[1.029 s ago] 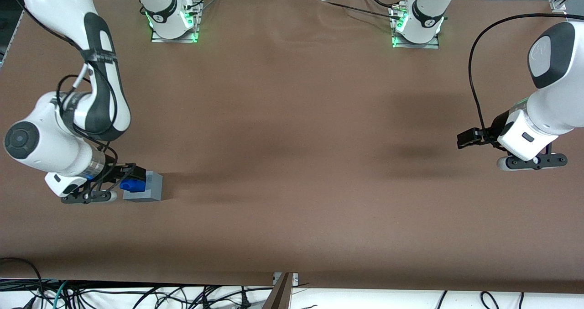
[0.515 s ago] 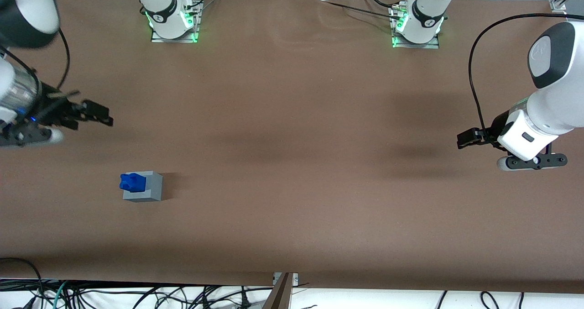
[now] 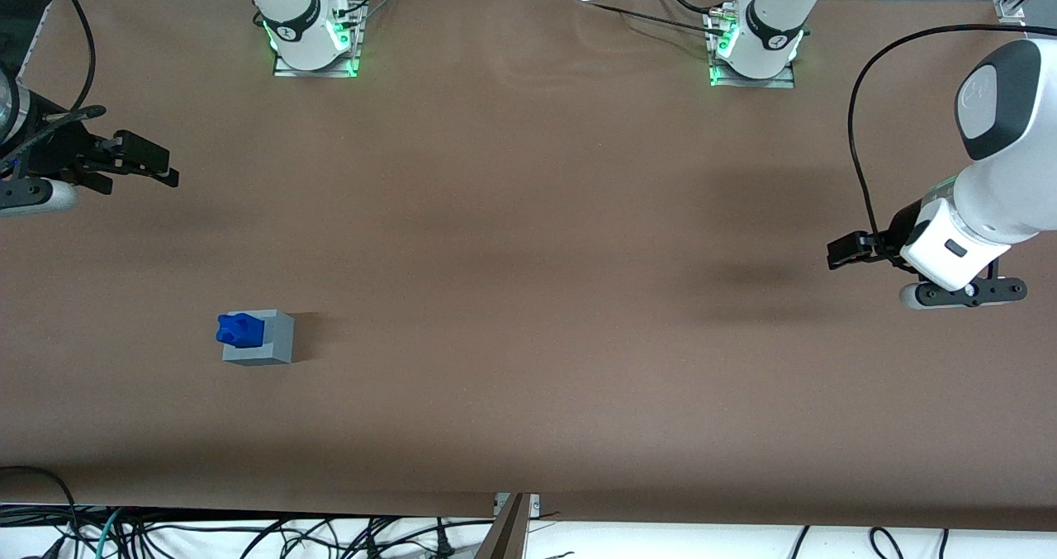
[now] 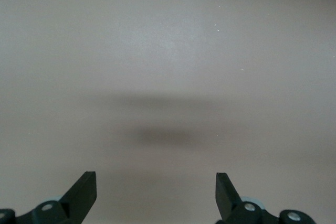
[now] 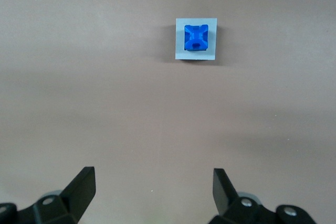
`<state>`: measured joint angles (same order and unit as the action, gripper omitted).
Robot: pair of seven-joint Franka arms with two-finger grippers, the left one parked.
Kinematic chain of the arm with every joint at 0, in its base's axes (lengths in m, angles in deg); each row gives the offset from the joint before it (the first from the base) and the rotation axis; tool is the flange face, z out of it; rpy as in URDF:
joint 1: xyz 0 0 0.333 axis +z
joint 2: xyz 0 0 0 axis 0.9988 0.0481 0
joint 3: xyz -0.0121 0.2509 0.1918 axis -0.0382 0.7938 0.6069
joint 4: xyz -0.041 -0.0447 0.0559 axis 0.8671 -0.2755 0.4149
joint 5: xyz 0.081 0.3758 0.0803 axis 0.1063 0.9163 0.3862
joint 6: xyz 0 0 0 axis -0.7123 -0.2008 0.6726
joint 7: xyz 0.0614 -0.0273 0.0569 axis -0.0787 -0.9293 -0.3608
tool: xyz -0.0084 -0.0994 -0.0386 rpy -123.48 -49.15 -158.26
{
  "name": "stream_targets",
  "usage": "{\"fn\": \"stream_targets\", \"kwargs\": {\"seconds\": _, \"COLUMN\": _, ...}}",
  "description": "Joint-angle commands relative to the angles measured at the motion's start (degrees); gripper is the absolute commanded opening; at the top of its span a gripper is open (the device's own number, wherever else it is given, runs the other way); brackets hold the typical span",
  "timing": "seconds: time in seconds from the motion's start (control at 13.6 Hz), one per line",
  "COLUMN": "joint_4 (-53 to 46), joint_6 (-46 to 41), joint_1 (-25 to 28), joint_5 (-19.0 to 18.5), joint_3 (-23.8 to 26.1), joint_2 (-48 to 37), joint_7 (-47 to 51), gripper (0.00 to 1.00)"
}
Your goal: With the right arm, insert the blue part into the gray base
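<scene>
Blue part seated in gray base, apparently fully inserted, gripper raised well clear, nearer to front camera, fingers spread, holding nothing

Even overhead light, soft shadows on brown table; wrist views paler, slightly hazy.
</scene>
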<state>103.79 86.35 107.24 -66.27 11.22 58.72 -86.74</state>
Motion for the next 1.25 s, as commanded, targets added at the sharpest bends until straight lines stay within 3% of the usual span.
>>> {"fn": "stream_targets", "kwargs": {"seconds": 0.0, "joint_4": 2.67, "joint_6": -0.9, "joint_1": 0.31, "joint_5": -1.74, "joint_3": 0.3, "joint_2": -2.57, "joint_7": 1.19, "gripper": 0.99}}
{"fn": "stream_targets", "kwargs": {"seconds": 0.22, "joint_4": 2.59, "joint_6": -1.0, "joint_1": 0.4, "joint_5": -2.27, "joint_3": 1.26, "joint_2": -2.66, "joint_7": 1.19, "gripper": 0.99}}
{"fn": "stream_targets", "kwargs": {"seconds": 0.37, "joint_4": 2.5, "joint_6": -0.91, "joint_1": -0.57, "joint_5": -5.33, "joint_3": 4.24, "joint_2": -2.66, "joint_7": 2.67, "gripper": 0.99}}
{"fn": "stream_targets", "kwargs": {"seconds": 0.74, "joint_4": 2.5, "joint_6": -2.4, "joint_1": -14.61, "joint_5": -5.61, "joint_3": 17.5, "joint_2": -3.54, "joint_7": 3.03, "gripper": 0.99}}
{"fn": "stream_targets", "kwargs": {"seconds": 1.18, "joint_4": 0.74, "joint_6": -3.11, "joint_1": -15.78, "joint_5": -5.87, "joint_3": 17.79, "joint_2": -3.36, "joint_7": 2.68, "gripper": 0.99}}
